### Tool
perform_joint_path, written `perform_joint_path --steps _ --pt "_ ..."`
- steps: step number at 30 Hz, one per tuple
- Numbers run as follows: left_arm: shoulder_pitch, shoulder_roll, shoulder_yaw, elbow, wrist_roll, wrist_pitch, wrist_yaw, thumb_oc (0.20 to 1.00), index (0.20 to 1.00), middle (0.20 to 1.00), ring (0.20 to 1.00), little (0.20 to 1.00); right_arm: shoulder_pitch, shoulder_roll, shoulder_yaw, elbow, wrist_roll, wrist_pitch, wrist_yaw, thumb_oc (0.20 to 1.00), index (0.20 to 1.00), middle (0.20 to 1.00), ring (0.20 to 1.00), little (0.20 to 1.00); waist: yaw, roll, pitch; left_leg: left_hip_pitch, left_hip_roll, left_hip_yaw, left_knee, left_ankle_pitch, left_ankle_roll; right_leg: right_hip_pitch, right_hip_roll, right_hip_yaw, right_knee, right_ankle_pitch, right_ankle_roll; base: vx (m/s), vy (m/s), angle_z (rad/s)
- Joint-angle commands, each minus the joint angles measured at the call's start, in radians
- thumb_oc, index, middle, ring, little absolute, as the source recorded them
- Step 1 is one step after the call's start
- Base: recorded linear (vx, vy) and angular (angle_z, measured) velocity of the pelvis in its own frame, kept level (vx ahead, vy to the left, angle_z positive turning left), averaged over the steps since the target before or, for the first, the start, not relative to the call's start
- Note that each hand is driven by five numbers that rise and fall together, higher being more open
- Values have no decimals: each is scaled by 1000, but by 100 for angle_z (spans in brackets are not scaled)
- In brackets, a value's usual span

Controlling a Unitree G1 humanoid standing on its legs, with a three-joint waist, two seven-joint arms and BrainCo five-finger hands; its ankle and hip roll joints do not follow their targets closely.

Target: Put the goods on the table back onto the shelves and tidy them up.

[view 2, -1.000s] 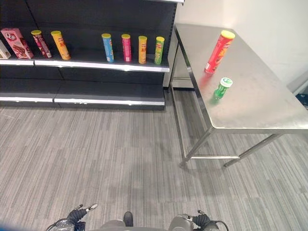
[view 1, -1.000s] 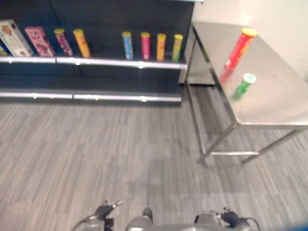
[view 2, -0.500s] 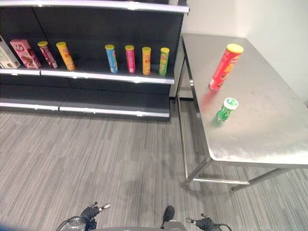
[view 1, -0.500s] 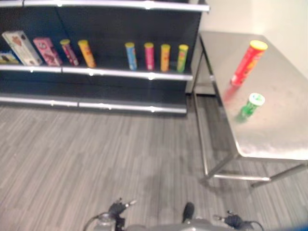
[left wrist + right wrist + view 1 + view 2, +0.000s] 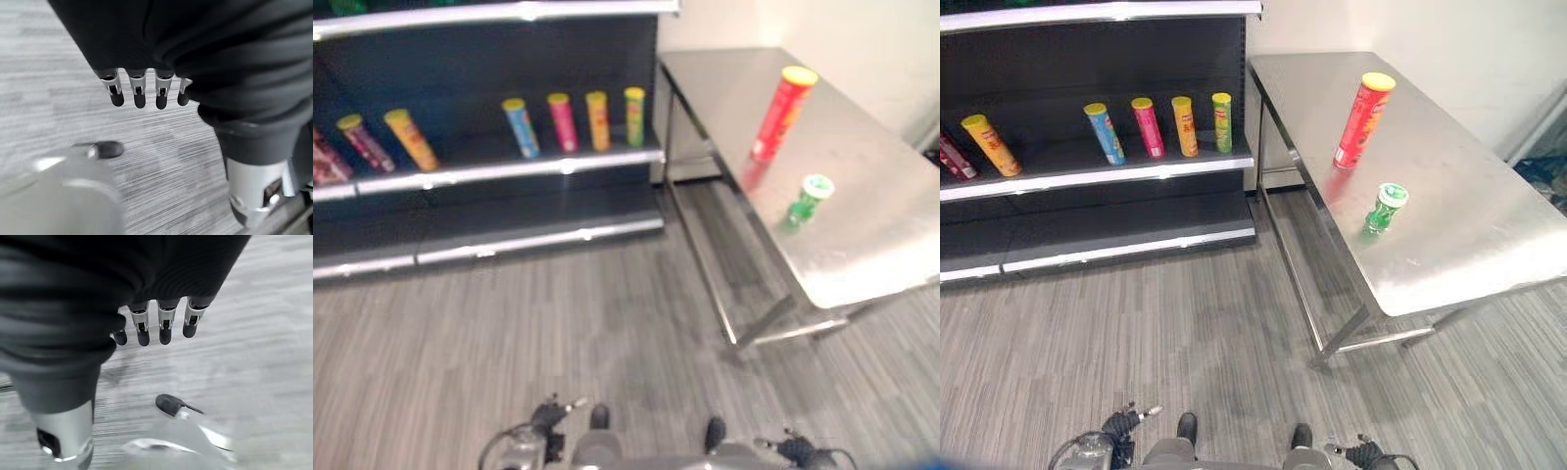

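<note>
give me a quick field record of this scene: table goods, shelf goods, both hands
table: steel table, to the right of the shelves
table goods: tall red can upright; small green bottle upright, nearer the robot
shelf goods: blue, pink, orange and green cans in a row; yellow can further left
left robot hand: fingers relaxed, holding nothing, above the floor
right robot hand: fingers relaxed, holding nothing, above the floor

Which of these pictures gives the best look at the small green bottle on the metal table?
The right eye view: the green bottle stands sharp and upright near the table's left edge, before the tall red can. The left eye view shows it blurrier. The wrist views look at hands and floor instead.
</note>
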Motion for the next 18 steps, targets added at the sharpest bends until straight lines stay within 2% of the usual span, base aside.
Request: perform_joint_path --steps 1,3,4,5,7,10,11,12,14,16,18 --pt "-25 16 23 -3 5 -12 8 1000 1000 1000 1000 1000 -62 -42 9 -42 25 -5 -12 1000 1000 1000 1000 1000 -14 60 26 29 2 -1 -71 37 27 -21 -15 4 277 37 48 160 404 -84" --pt "-14 22 34 2 6 -10 9 1000 1000 1000 1000 1000 -54 -47 7 -53 21 -4 -10 1000 1000 1000 1000 1000 -15 63 34 59 -23 8 -75 19 52 -42 -37 -25 361 59 38 124 246 -42" --pt "-13 22 34 2 6 -10 9 1000 1000 1000 1000 1000 -54 -47 7 -53 21 -4 -10 1000 1000 1000 1000 1000 -15 62 35 60 -24 9 -75 19 53 -42 -39 -24 363 58 39 169 240 -25" --pt "-3 24 50 13 6 -4 5 1000 1000 1000 1000 1000 -42 -46 5 -50 17 -4 -8 1000 1000 1000 1000 1000 -15 56 35 92 -43 12 -90 0 72 -57 -58 -63 427 83 37 108 140 -29" --pt "1 25 58 16 1 -6 6 1000 1000 1000 1000 1000 -37 -45 1 -47 16 -5 -9 1000 1000 1000 1000 1000 -14 51 34 107 -52 17 -95 -12 76 -63 -69 -81 434 90 42 158 137 -13" --pt "6 22 61 20 2 -7 1 1000 1000 1000 1000 1000 -31 -46 -2 -40 16 -4 -9 1000 1000 1000 1000 1000 -17 43 30 121 -63 11 -95 -30 78 -76 -50 -82 392 89 38 179 44 -5" --pt "4 12 57 20 12 -11 0 1000 1000 1000 1000 1000 -31 -55 -7 -47 21 -2 -11 1000 1000 1000 1000 1000 -25 36 40 139 -82 -8 -95 -58 74 -119 -9 -54 207 87 37 248 -25 4" --pt "0 7 51 20 16 -13 0 1000 1000 1000 1000 1000 -33 -59 -7 -49 21 -1 -12 1000 1000 1000 1000 1000 -31 34 47 149 -86 -14 -95 -68 70 -123 -1 -48 110 109 43 316 -35 4" --pt "-7 1 45 18 22 -15 0 1000 1000 1000 1000 1000 -34 -60 -5 -61 17 2 -11 1000 1000 1000 1000 1000 -42 27 58 169 -93 -21 -95 -84 66 -156 -11 -47 0 181 73 232 -42 2" --pt "-10 -2 42 12 29 -18 -1 1000 1000 1000 1000 1000 -31 -59 0 -72 8 3 -6 1000 1000 1000 1000 1000 -53 30 64 188 -93 -23 -95 -97 59 -166 -17 -63 -82 210 93 246 -27 19" --pt "-13 -8 40 6 30 -20 -4 1000 1000 1000 1000 1000 -31 -61 6 -73 -4 4 -1 1000 1000 1000 1000 1000 -60 30 66 212 -97 -27 -95 -115 53 -171 -23 -79 -94 232 103 273 -24 6"
